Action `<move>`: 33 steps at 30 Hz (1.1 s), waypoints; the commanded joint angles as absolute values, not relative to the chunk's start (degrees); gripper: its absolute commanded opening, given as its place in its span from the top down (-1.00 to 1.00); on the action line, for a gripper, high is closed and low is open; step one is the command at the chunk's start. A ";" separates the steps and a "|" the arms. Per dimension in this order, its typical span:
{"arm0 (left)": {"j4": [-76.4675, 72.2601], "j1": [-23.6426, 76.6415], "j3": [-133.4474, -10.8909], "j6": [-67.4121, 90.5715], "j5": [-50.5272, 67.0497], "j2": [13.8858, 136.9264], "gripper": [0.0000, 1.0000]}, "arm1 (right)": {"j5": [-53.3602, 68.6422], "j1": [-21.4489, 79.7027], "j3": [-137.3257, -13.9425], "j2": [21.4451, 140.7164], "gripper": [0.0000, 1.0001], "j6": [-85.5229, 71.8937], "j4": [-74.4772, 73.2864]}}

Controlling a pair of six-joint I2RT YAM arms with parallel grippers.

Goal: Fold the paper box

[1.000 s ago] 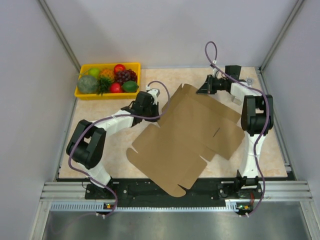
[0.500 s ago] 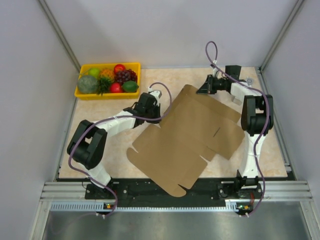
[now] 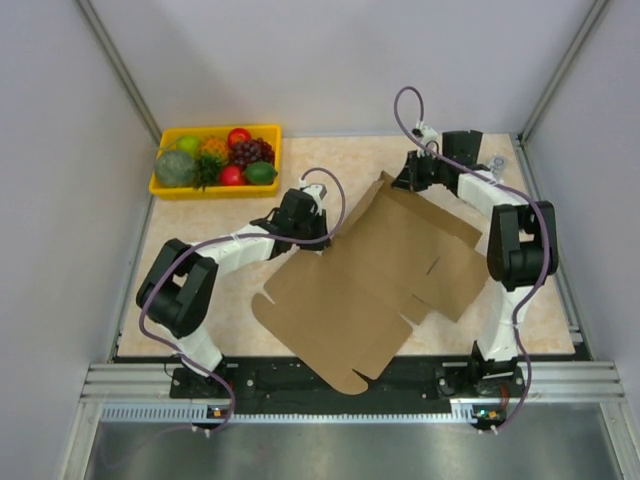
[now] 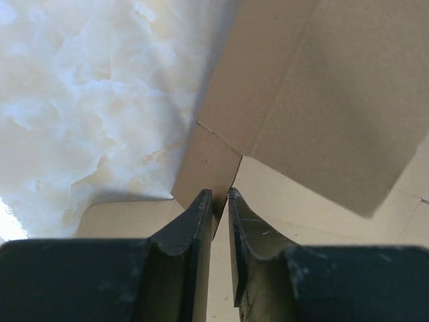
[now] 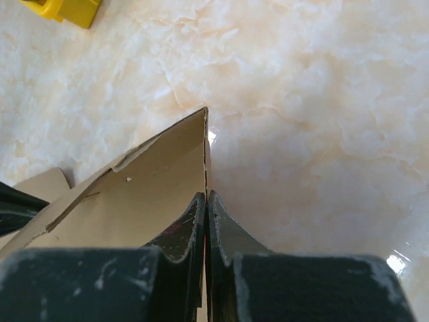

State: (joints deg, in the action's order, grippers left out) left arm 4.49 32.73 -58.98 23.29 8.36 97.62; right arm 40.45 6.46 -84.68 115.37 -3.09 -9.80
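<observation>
The paper box [image 3: 370,270] is a flat brown die-cut cardboard sheet in the middle of the table. Its back left flap [image 3: 385,195] is raised. My right gripper [image 3: 400,182] is shut on the thin top edge of that flap [image 5: 134,194], and the edge runs straight into its jaws [image 5: 206,196]. My left gripper [image 3: 320,226] is at the sheet's left edge. A small cardboard tab [image 4: 208,161] sits between its jaws [image 4: 220,194]. They stand slightly apart, and a gap shows between the tab and the right finger [image 4: 244,221]. A larger panel [image 4: 322,100] rises beyond it.
A yellow tray [image 3: 165,188] of fruit stands at the back left corner, and its corner shows in the right wrist view [image 5: 64,8]. Grey walls close the table on three sides. The sheet's near flap [image 3: 350,375] overhangs the front rail.
My right gripper has barely shifted. My left gripper has edged right along the sheet's edge, and its jaws have loosened a little.
</observation>
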 commanded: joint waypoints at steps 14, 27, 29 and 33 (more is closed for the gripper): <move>-0.97 31.64 -58.18 25.66 7.65 97.64 -0.03 | 40.96 10.11 -81.47 109.77 1.00 -3.78 -6.94; -9.22 30.50 -52.30 30.67 5.80 92.81 0.05 | 41.92 10.19 -82.35 110.65 1.00 -3.87 -7.29; -9.40 30.32 -52.82 31.89 6.41 93.60 0.08 | 42.62 10.11 -82.44 110.65 1.00 -4.13 -7.29; -13.96 28.83 -52.12 36.64 9.40 94.75 0.05 | 43.77 10.19 -82.27 110.83 1.00 -4.92 -6.86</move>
State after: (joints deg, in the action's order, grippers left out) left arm -2.94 30.15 -52.69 30.70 6.68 95.68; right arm 39.51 9.17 -80.64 110.30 -3.40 -7.31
